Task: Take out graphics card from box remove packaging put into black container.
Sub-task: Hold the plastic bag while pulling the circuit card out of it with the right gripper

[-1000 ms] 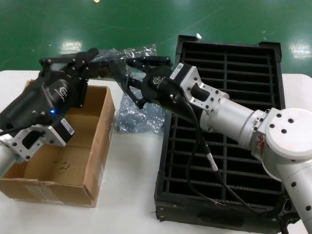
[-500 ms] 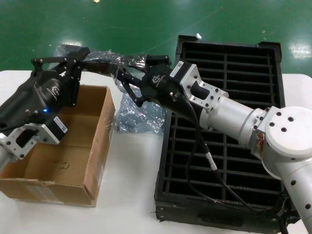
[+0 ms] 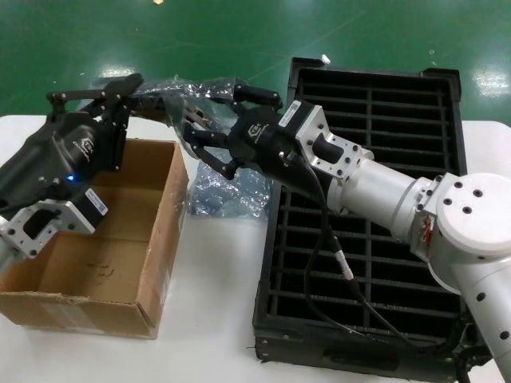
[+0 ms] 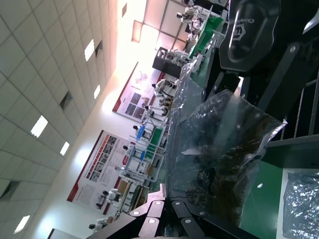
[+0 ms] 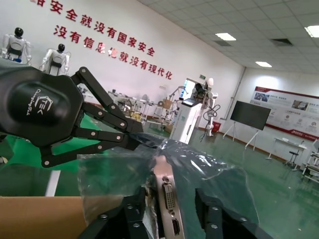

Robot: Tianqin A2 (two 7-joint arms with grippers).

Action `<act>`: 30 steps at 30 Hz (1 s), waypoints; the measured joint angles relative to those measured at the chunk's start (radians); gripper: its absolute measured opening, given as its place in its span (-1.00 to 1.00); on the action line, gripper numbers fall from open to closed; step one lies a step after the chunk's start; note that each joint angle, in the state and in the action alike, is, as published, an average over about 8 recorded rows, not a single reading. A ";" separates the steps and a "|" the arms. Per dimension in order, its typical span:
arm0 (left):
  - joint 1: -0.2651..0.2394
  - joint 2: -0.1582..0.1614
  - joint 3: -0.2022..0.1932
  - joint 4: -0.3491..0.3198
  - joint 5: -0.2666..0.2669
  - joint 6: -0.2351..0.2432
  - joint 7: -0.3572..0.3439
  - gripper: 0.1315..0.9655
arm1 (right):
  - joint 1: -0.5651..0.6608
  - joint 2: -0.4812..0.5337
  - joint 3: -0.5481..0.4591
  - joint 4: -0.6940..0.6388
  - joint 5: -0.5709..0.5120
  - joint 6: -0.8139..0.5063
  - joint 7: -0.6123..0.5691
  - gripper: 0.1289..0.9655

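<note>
The left gripper pinches one end of the translucent crinkly plastic bag above the brown cardboard box. Between the right gripper's fingers, not clamped, sits the dark graphics card's silver bracket, beside the slotted black tray.

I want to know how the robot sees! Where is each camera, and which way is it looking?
Head view: looks down from the robot's head at the box, black container and both arms.
Left wrist view: looks along the left gripper at the packaging, hall behind.
Right wrist view: looks along the right gripper at the graphics card; the left gripper shows opposite.
All share the packaging.
</note>
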 joint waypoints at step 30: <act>0.050 -0.016 -0.050 -0.007 -0.047 0.094 0.098 -0.98 | 0.005 -0.016 0.038 -0.045 0.047 -0.024 -0.066 -0.68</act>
